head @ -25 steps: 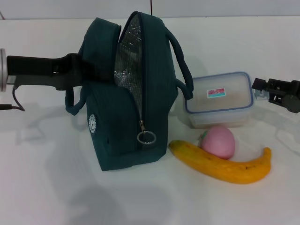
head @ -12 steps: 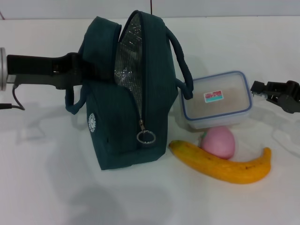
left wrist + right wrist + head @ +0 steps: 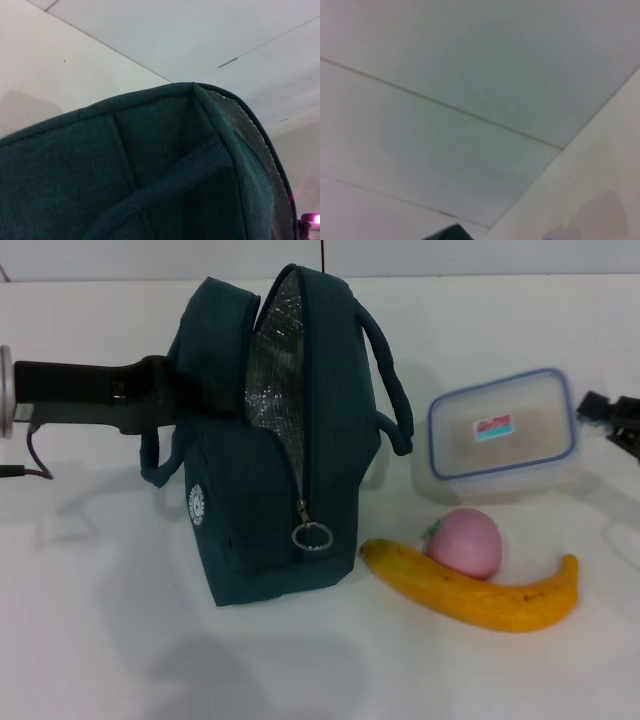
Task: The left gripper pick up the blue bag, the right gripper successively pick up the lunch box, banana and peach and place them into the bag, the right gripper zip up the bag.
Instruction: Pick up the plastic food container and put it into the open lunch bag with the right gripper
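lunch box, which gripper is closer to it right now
Right. The right gripper is at the lunch box's right edge, which looks lifted off the table. The left gripper is far across, at the blue bag's left side.

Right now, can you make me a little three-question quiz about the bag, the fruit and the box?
1. True or false: the blue bag is zipped shut.
2. Which fruit lies nearer the front table edge? A) the peach B) the banana
3. Fill in: the lunch box sits just beside the ____ tool.

Key:
1. False. The bag stands open, its silver lining showing.
2. B. The banana lies in front of the peach and looks to touch it.
3. Right. The left tool is at the bag's other side.
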`<state>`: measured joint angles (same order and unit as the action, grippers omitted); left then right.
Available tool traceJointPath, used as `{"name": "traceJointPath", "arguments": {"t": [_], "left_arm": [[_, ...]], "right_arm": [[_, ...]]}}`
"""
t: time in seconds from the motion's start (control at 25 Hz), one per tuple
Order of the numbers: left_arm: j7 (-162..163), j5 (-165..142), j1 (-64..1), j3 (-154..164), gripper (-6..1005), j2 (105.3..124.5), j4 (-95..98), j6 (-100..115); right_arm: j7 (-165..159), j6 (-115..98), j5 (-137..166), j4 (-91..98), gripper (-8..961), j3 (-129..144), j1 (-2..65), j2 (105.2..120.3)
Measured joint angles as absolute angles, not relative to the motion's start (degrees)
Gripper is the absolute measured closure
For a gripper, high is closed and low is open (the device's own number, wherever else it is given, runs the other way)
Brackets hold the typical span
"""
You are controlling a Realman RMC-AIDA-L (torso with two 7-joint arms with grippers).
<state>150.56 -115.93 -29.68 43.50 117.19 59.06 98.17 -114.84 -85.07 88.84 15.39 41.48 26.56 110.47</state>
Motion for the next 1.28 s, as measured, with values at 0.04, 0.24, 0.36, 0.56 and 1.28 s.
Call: {"name": "traceJointPath", "arguments": {"t": [0.04,0.24,0.36,0.56,1.28], "left_arm": [[150.6,-115.9,-29.7,43.5,966,117.24,59.1,98.2],[150.6,-115.9,-29.6,43.5,966,117.52,59.1,98.3],[150.6,-115.9,-29.6,43.5,966,117.62,59.1,98.3],[150.9,-115.9,-29.7,43.5,966,117.66,59.1,99.0],[151.0,-115.8,-31.7,46.8,966,117.57,59.0,99.5]], "right_arm": [[-114.8,-85.8,88.8,15.5,864,40.6,26.0,110.43],[-114.2,-88.7,88.1,15.6,863,38.1,24.1,110.28],[-113.9,-90.8,87.8,15.6,862,36.4,23.1,110.14],[-113.5,-96.7,86.8,15.6,861,31.3,21.9,109.63],[-118.7,-111.4,86.4,15.3,857,21.2,32.5,111.68]]}}
